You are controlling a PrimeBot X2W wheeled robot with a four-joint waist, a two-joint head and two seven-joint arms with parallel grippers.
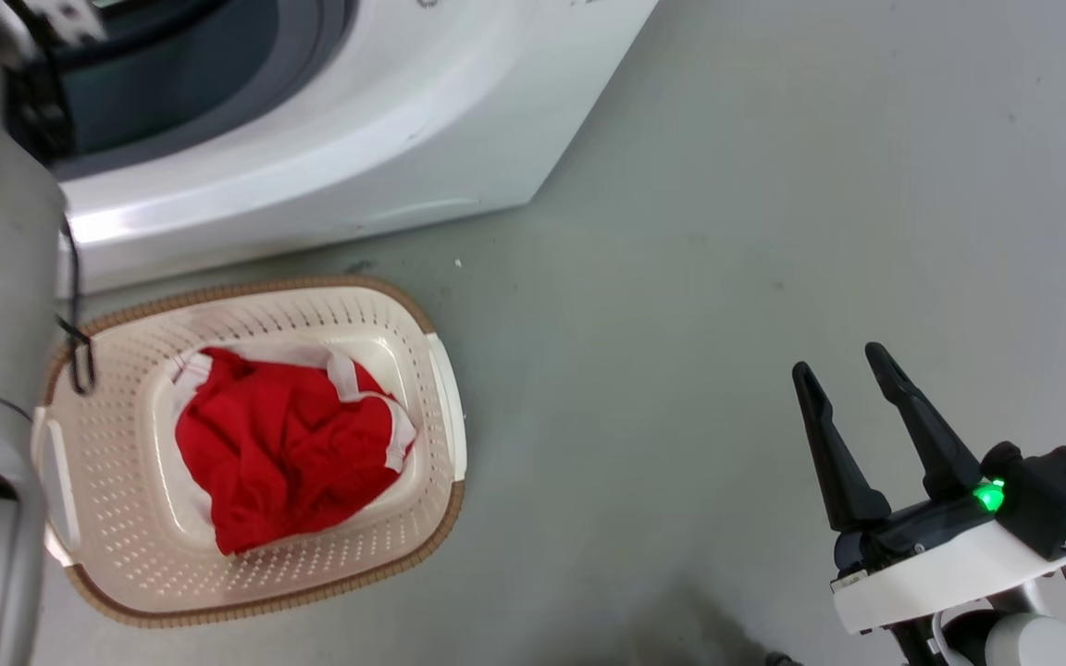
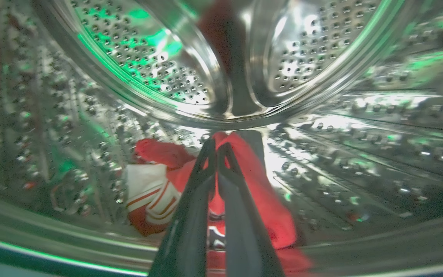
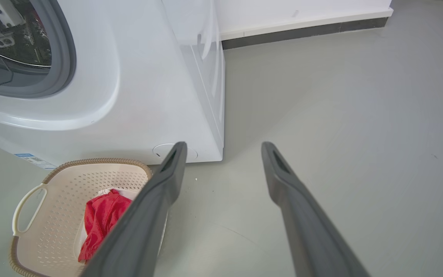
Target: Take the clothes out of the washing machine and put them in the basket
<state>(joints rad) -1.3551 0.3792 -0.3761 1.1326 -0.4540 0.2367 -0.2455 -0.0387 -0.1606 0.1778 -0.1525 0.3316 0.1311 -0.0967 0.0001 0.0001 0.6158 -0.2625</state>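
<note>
Left end effector [image 2: 216, 148] is inside the steel drum [image 2: 148, 69] of the washing machine [image 1: 385, 139], its fingers squeezed together on the crumpled red-and-white garment [image 2: 271, 207] lying on the drum bottom, red cloth showing in the slit between them. Right end effector [image 1: 838, 360] hangs over bare floor [image 1: 727, 231], well apart from everything, fingers spread wide with nothing in them. Basket [image 1: 246, 287] sits on the floor just in front of the machine, with another red garment [image 1: 283, 444], white-trimmed, bunched on its bottom.
</note>
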